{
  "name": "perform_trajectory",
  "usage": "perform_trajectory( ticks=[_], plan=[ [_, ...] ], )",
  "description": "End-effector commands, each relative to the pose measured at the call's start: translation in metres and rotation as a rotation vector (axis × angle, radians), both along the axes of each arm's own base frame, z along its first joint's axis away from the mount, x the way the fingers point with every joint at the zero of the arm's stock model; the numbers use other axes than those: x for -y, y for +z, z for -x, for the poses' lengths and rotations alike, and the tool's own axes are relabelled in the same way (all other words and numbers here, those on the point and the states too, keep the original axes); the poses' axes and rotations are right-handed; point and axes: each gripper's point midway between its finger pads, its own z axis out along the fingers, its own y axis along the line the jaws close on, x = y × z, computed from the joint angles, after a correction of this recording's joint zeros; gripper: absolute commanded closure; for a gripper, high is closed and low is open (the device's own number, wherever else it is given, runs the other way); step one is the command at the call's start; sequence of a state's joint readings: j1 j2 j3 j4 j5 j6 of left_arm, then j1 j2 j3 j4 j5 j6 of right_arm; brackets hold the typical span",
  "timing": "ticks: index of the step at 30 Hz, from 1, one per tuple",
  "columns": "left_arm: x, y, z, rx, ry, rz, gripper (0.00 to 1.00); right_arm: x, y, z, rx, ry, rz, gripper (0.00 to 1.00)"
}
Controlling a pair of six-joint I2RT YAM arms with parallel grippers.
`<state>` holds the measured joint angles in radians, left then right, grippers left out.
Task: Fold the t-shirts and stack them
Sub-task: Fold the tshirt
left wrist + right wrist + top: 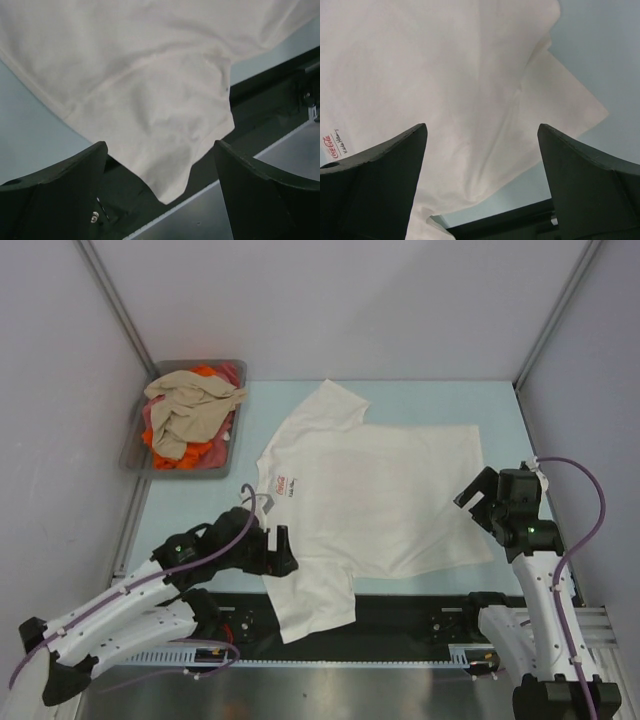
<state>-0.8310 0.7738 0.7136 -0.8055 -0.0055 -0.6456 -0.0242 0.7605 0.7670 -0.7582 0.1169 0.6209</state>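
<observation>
Shirt (370,500) runs collar-to-hem from left end effector (277,552) to right end effector (476,500); both wide, empty, left nearer.

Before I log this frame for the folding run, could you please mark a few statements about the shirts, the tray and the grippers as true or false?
1. The white t-shirt lies spread on the table with its small red logo facing up. True.
2. The left gripper and the right gripper are both shut on cloth. False: both are open and hold nothing.
3. A beige shirt lies uppermost in the grey tray. True.
4. The tray stands at the table's far right. False: it stands at the far left.
5. One sleeve reaches past the table's near edge onto the black rail. True.
</observation>
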Motion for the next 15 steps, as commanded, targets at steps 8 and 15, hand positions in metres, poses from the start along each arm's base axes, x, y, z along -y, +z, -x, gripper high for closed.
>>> perform_trajectory(
  ticks=[8,15],
  plan=[
    [-0.002,-0.048,0.109,-0.329,0.023,0.062,0.17,-0.009,-0.025,0.012,-0.141,-0.038,-0.039,0.04],
    [0.010,-0.062,0.143,-0.386,-0.044,-0.024,0.22,0.000,-0.031,0.012,-0.159,-0.098,-0.013,0.06]
  ],
)
